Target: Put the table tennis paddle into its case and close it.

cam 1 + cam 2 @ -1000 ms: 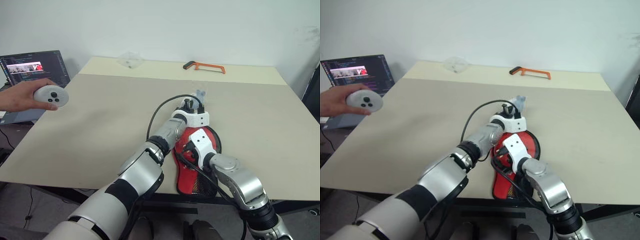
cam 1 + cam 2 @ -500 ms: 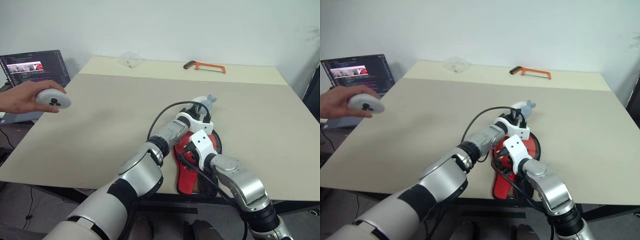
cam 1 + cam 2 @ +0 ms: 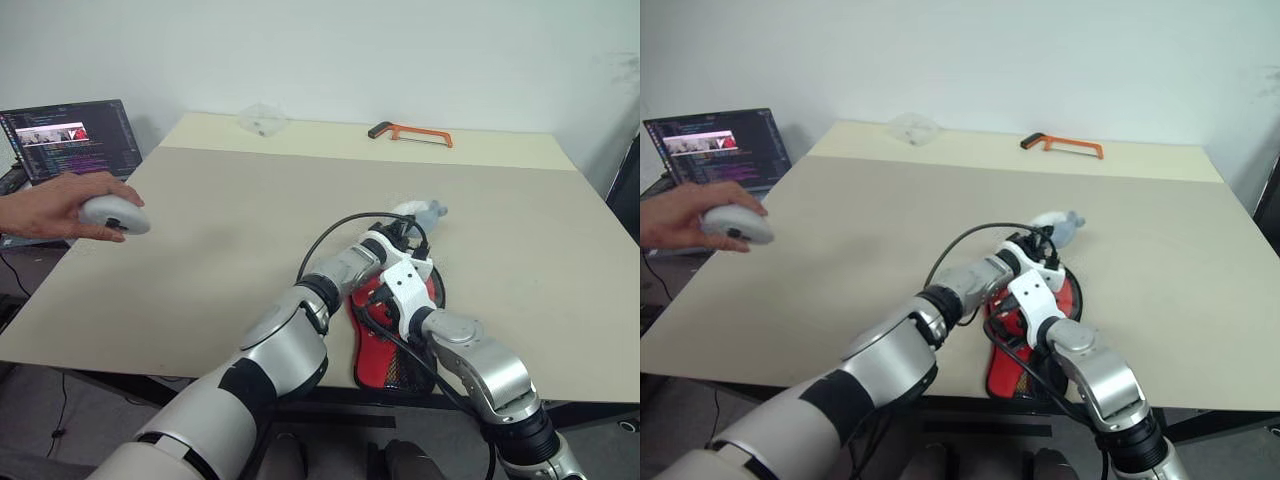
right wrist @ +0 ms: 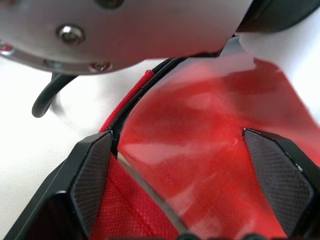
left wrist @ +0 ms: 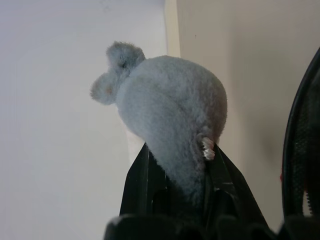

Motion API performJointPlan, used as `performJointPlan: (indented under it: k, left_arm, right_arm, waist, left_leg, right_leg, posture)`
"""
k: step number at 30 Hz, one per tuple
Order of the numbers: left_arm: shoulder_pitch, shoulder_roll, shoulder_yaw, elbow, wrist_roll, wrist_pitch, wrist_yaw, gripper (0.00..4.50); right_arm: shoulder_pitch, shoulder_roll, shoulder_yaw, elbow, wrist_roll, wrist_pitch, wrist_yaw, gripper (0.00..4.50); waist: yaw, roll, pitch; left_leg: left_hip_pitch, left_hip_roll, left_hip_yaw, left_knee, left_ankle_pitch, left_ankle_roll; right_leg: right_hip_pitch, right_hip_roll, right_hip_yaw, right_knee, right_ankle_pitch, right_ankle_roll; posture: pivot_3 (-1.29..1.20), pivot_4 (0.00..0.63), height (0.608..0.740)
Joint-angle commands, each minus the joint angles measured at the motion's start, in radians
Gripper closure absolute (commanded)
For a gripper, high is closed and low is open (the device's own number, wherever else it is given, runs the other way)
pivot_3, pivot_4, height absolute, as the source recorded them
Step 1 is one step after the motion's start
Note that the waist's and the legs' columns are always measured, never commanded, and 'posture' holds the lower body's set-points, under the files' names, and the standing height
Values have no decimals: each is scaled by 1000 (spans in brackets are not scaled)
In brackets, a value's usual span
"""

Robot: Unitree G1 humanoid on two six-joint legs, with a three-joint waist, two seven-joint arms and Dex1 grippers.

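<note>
Early stage: left gripper (image 5: 175, 182) clamps the grey plush toy (image 5: 167, 107), holding it just beyond the case (image 3: 392, 340), apparently clearing it away. The case lies at the near edge of the surface (image 3: 200, 260), red side up. Right gripper (image 4: 187, 175) hangs spread wide over the case, holding nothing. Paddle can't be made out; insertion and zipping look undone.
</note>
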Motion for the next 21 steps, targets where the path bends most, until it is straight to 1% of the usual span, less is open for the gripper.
performJointPlan:
  k: [1, 11, 15, 17, 21]
  left_arm:
    - [-74, -56, -9, -67, 3, -54, 57, 4195]
    - [-68, -98, -17, -69, 5, -74, 48, 4195]
    - [-58, -101, 41, -64, -51, -7, -17, 4195]
    - [-42, -99, 96, -60, -107, 41, -106, 4195]
    - [-11, -87, 155, -60, -173, 34, -302, 2828]
  right_arm:
    - [53, -5, 40, 58, 13, 78, 12, 0]
    - [58, 4, 41, 59, 15, 79, 4, 0]
    - [61, 2, 41, 59, 15, 78, 3, 0]
    - [61, -1, 40, 61, 16, 75, 6, 0]
    - [49, -3, 45, 87, 15, 54, 18, 0]
  waist:
    - [0, 0, 0]
    - [8, 0, 0]
    - [12, 0, 0]
    - [14, 0, 0]
    - [12, 0, -2]
  left_leg:
    - [0, 0, 0, 0, 0, 0]
    - [0, 0, 0, 0, 0, 0]
    - [0, 0, 0, 0, 0, 0]
    - [0, 0, 0, 0, 0, 0]
    - [0, 0, 1, 0, 0, 0]
  right_leg:
    - [0, 0, 0, 0, 0, 0]
    - [0, 0, 0, 0, 0, 0]
    - [0, 0, 0, 0, 0, 0]
    - [0, 0, 0, 0, 0, 0]
    - [0, 0, 0, 0, 0, 0]
  posture:
    - [0, 150, 740]
    - [0, 150, 740]
    - [0, 150, 740]
    - [0, 150, 740]
    - [0, 150, 740]
